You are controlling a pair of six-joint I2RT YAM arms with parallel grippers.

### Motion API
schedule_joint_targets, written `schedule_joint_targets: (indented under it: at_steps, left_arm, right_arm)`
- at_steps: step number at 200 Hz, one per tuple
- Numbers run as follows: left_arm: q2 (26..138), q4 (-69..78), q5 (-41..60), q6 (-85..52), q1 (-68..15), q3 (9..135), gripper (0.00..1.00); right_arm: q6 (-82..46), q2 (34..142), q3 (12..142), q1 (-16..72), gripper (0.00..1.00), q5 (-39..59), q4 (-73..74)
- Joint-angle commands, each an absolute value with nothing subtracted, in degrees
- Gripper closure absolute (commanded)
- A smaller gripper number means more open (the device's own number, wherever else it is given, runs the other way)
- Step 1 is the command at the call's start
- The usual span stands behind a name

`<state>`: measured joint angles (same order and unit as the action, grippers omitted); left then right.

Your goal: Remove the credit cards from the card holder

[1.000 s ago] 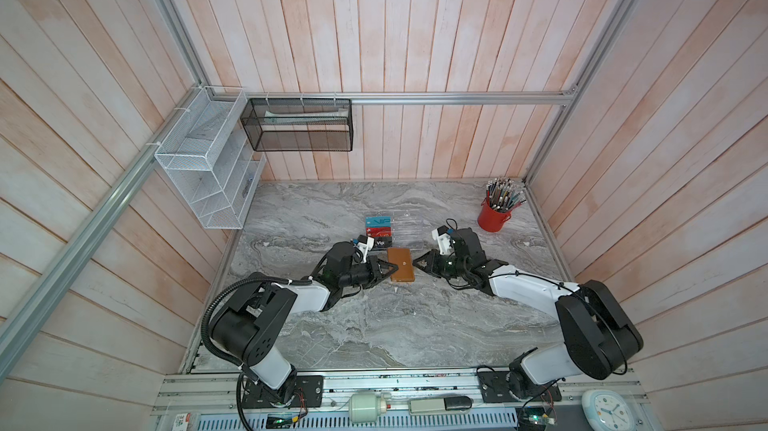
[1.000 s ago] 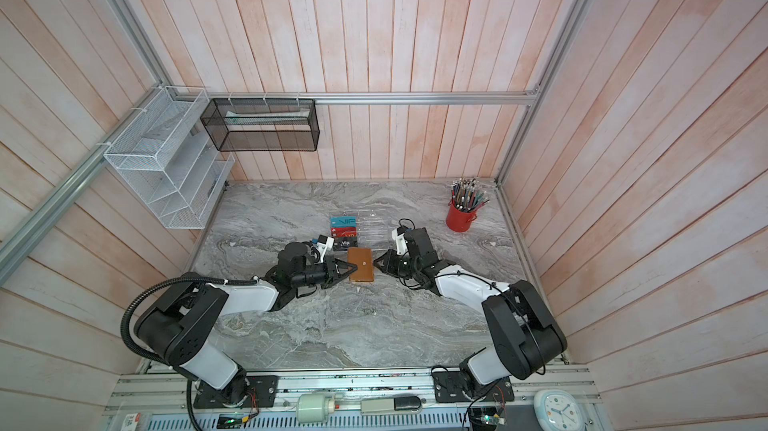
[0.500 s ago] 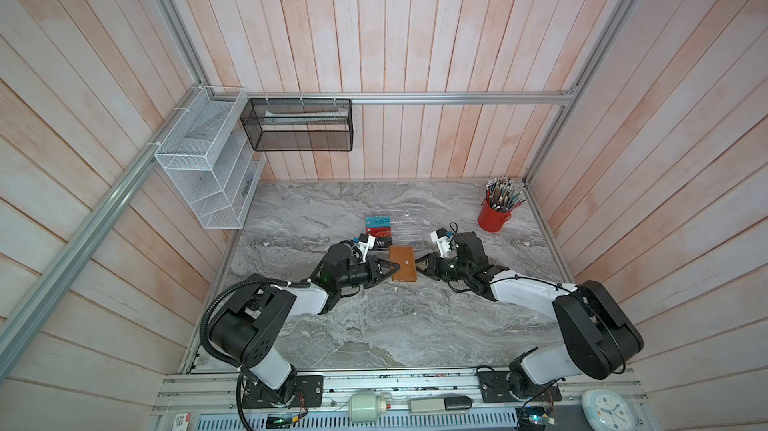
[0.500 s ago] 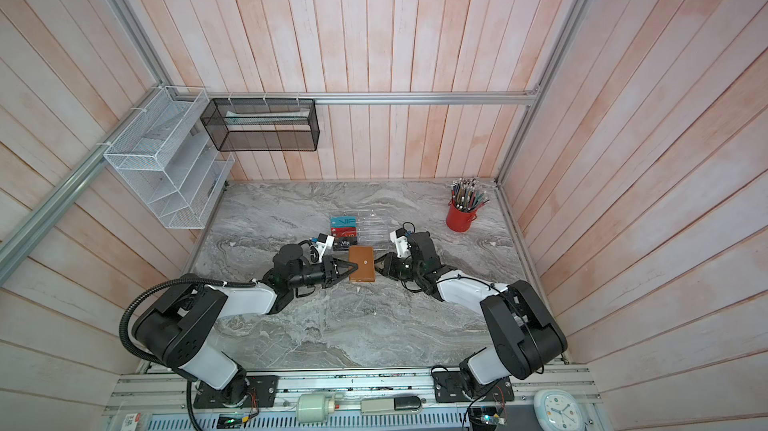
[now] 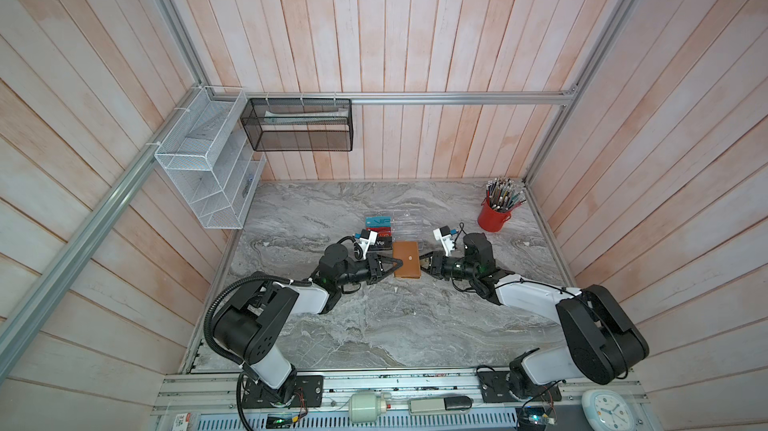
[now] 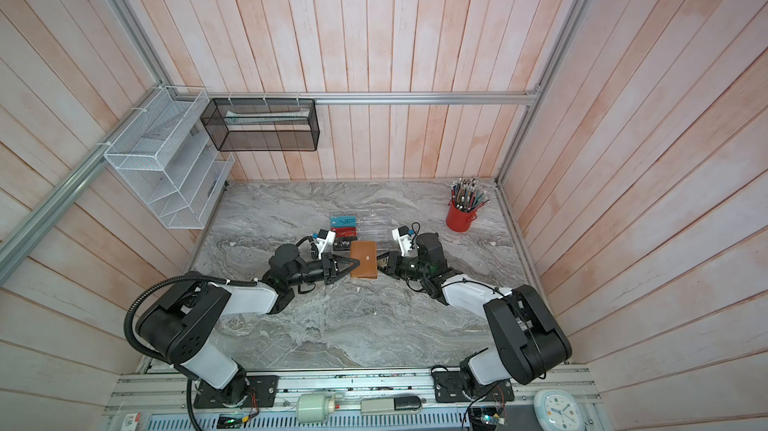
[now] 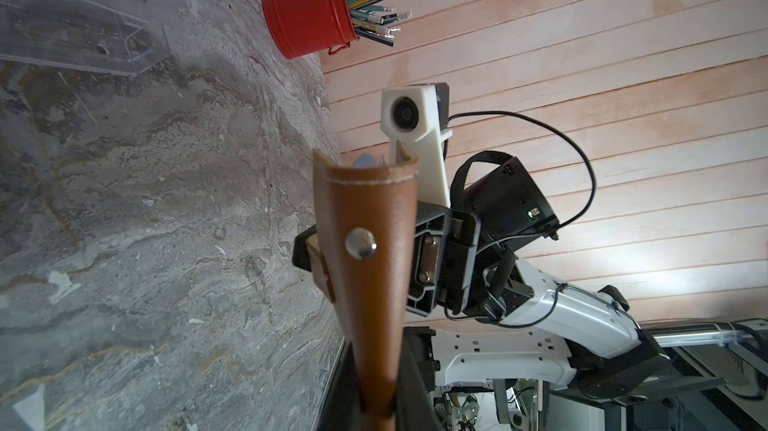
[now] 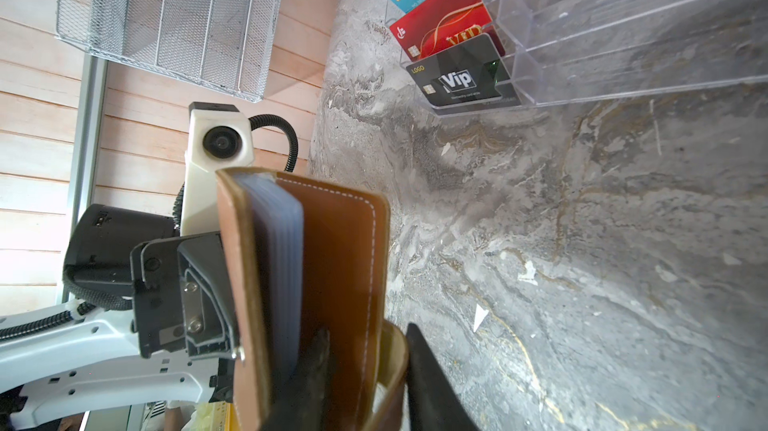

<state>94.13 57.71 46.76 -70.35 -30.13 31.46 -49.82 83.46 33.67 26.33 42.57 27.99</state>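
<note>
Centrally, card holder (image 5: 408,267) clamped in left pincer (image 5: 392,263), right pincer (image 5: 423,262) straddling its cover

Black card (image 8: 461,71) reads "Vip", perhaps "LOGO".

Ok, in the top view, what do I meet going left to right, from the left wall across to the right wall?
white wire rack → left gripper → card holder → right gripper → red pencil cup. I left out the clear card stand because it overlaps the grippers and the holder.

Tan card holder (image 5: 406,259), snap face up, covers parted, teal, red, black credit cards (image 8: 446,25) near it
</note>
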Motion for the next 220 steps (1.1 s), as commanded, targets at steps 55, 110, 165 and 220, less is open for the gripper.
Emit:
schedule_joint_targets:
  at_steps: [55,110,165,220]
  left_arm:
    - [92.5,67.0,49.0,-71.4,-29.5,31.7,1.00]
    - [92.5,69.1,48.7,-72.1,-29.5,32.1,1.00]
    - [92.8,68.4,48.3,-71.9,-29.5,33.1,0.99]
    - [90.7,60.9,46.3,-67.9,-29.5,33.4,0.64]
  right_arm:
    - [-54.0,83.2,31.0,25.3,0.59,48.1,35.0]
    - [-59.3,84.6,30.7,25.4,0.63,51.1,43.5]
    - [-60.6,84.3,31.6,25.4,0.87,51.9,45.2]
    - [-57.3,82.7,33.3,25.4,1.00,49.6,38.8]
